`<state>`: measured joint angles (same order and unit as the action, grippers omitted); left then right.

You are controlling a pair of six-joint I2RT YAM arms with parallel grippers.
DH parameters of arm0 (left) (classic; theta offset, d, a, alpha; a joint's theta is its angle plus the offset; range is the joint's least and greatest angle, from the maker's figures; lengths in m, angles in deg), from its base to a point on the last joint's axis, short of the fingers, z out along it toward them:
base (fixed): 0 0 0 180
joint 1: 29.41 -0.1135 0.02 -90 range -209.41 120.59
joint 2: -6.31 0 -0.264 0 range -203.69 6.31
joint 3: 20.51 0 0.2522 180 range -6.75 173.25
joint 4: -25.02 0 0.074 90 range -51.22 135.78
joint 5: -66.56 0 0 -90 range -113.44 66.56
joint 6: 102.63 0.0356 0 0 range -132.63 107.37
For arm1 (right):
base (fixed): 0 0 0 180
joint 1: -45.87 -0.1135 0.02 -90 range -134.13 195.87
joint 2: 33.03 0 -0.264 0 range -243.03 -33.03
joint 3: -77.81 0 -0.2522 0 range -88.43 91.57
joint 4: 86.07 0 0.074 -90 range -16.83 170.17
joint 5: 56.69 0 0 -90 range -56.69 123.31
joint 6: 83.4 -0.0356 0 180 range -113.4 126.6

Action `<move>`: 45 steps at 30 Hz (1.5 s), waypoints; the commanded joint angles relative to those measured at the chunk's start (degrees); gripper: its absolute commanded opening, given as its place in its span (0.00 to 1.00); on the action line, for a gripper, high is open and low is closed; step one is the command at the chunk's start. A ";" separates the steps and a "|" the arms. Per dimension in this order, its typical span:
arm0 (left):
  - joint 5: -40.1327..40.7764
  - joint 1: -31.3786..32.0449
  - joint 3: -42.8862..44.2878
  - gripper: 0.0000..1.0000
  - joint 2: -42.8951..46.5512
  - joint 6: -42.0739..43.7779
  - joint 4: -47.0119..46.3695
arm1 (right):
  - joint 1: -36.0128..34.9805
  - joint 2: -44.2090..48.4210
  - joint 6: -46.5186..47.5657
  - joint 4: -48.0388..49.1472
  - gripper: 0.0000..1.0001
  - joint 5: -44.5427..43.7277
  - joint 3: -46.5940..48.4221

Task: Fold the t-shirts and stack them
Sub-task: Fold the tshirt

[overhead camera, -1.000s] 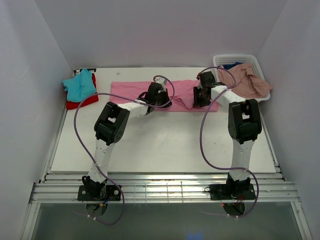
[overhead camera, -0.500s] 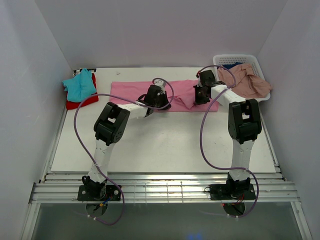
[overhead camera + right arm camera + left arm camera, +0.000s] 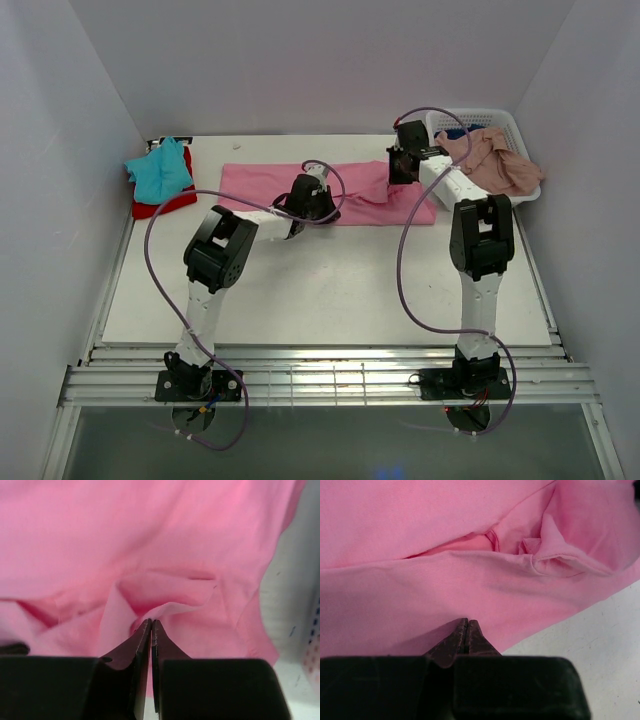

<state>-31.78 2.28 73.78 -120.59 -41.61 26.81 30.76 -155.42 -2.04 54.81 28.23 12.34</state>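
Note:
A bright pink t-shirt (image 3: 260, 185) lies spread in a long strip across the back of the table. My left gripper (image 3: 325, 200) rests at its near edge around the middle, and in the left wrist view its jaws (image 3: 467, 622) are shut on the smooth pink cloth (image 3: 470, 555). My right gripper (image 3: 397, 178) is raised over the shirt's right end. Its jaws (image 3: 151, 622) are shut on a pinched-up ridge of the pink cloth (image 3: 150, 530), which bunches up to the tips. A teal t-shirt (image 3: 160, 170) lies on a red one (image 3: 165, 207) at the back left.
A white lattice basket (image 3: 480, 118) stands at the back right with a dusty salmon-pink t-shirt (image 3: 495, 165) draped over its front rim and dark blue cloth (image 3: 462, 131) inside. White walls enclose the table (image 3: 320, 290) on three sides.
The right gripper has shut on the pink cloth and lifted back toward the basket, pulling that end of the shirt up. The left gripper has stayed shut and shifted only slightly.

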 commanded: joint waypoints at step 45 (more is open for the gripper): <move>11.64 1.19 -5.57 0.00 14.72 3.73 -2.54 | -0.70 16.83 -6.30 7.96 0.08 -3.17 -14.36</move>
<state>-26.60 3.11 67.25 -114.60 -40.95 25.72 32.18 -137.43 -5.56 67.64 22.40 5.04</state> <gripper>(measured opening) 0.022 0.080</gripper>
